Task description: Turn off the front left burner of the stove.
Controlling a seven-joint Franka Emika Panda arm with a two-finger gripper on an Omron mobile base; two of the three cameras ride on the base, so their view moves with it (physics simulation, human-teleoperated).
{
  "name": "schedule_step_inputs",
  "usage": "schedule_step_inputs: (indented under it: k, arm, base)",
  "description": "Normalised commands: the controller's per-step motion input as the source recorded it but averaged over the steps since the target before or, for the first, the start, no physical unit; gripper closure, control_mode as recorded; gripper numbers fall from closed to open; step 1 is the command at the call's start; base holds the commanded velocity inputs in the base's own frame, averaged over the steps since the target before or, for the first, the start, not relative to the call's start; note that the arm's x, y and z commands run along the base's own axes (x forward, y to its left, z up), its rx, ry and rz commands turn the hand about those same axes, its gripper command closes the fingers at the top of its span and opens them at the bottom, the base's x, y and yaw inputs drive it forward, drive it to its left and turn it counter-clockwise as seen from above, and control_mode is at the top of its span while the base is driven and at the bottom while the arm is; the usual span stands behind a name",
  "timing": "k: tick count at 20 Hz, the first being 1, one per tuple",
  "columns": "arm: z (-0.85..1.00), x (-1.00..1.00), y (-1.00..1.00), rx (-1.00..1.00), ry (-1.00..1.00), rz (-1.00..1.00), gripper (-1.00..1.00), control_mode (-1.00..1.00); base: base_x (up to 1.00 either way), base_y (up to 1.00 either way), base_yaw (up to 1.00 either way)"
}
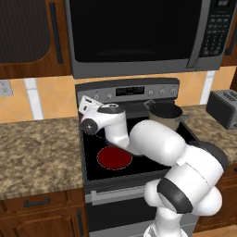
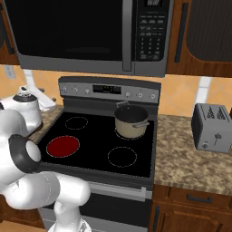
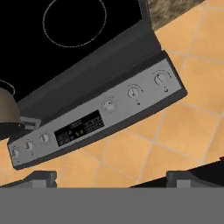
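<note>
The stove (image 1: 107, 193) (image 2: 149, 95) has a black glass top. Its front left burner (image 1: 114, 158) (image 2: 63, 146) glows deep red inside the largest dotted ring. My gripper (image 1: 85, 103) (image 2: 42, 100) hovers over the back left corner of the cooktop, in front of the left end of the back panel (image 3: 144, 103). In the hand view the gripper (image 3: 113, 178) is open, its fingertips (image 3: 41, 177) far apart with nothing between them. That view looks at the panel's small knobs (image 3: 133, 92) and display (image 3: 79, 129), well apart from the fingers.
A beige pot (image 1: 165, 115) (image 2: 131, 120) (image 3: 6, 109) stands on the back right ring. A microwave (image 1: 139, 32) (image 2: 90, 31) hangs close above the stove. A toaster (image 1: 224, 107) (image 2: 213, 127) sits on the right granite counter (image 2: 181, 158). My own arm crosses the cooktop.
</note>
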Motion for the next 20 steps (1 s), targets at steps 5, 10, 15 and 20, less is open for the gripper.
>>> schedule_step_inputs:
  k: [5,10,15,20]
  arm:
    - [-0.13,0.32,0.06,-0.36,0.0,0.0,-1.0,-1.0]
    - [-0.17,0.28,0.11,-0.24,-0.08,0.0,-1.0,-1.0]
    - [-0.09,0.01,0.03,-0.07,-0.06,0.01,-1.0,-1.0]
    - [-0.12,0.07,0.04,-0.06,-0.02,0.02,-1.0,-1.0]
  base:
    - [0.0,0.0,0.0]
    - [0.0,0.0,0.0]
    - [0.0,0.0,0.0]
    - [0.0,0.0,0.0]
